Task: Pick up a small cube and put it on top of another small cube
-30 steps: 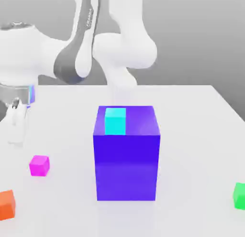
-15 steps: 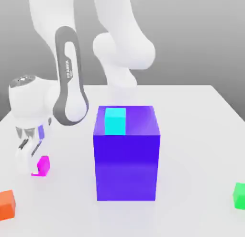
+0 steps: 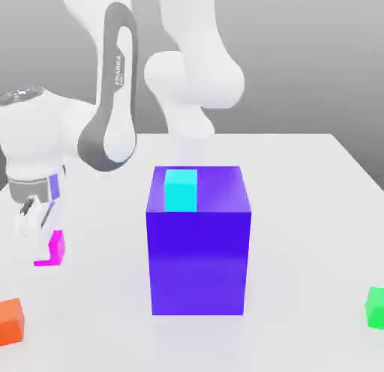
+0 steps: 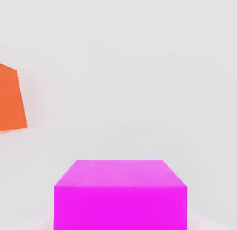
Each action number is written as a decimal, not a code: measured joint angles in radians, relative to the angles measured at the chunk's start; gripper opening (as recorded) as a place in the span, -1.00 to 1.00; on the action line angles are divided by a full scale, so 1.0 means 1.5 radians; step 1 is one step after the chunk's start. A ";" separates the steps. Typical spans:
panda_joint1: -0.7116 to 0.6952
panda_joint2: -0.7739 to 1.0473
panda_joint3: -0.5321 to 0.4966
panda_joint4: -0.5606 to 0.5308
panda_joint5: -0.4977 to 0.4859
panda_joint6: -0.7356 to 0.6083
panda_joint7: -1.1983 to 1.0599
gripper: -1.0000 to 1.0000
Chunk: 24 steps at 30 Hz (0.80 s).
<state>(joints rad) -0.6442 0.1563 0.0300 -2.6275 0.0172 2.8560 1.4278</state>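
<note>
1. The pink cube is held in the gripper just above the white table, well off to the exterior view's left of the big blue block and level with that block's front half.
2. The green cube rests near the table's edge, well to the exterior view's right of the blue block and slightly nearer the camera than the block's front face.
3. An orange cube lies farther out to the left of the blue block, nearer the camera than the pink cube. A cyan cube sits on top of the blue block.
4. Handling judgement: the pink cube looks rigid, light and flat-faced; it should take a pinch on two opposite side faces, centred, without crushing.
5. The gripper is down at the pink cube. One finger stands against the cube's left face.
6. The fingers have closed on the cube.
</note>
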 joint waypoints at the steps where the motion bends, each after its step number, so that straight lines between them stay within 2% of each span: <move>1: 0.009 0.013 0.017 0.024 -0.003 -0.002 -0.020 -1.00; 7: 0.067 0.093 0.110 0.166 -0.039 -0.009 -0.124 -1.00; 9: 0.094 0.105 0.135 0.192 -0.055 -0.017 -0.138 -1.00; 24: 0.342 0.104 0.296 0.231 -0.166 -0.130 -0.128 -1.00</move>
<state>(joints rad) -0.1315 0.3119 0.4735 -2.2807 -0.2310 2.6608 1.2365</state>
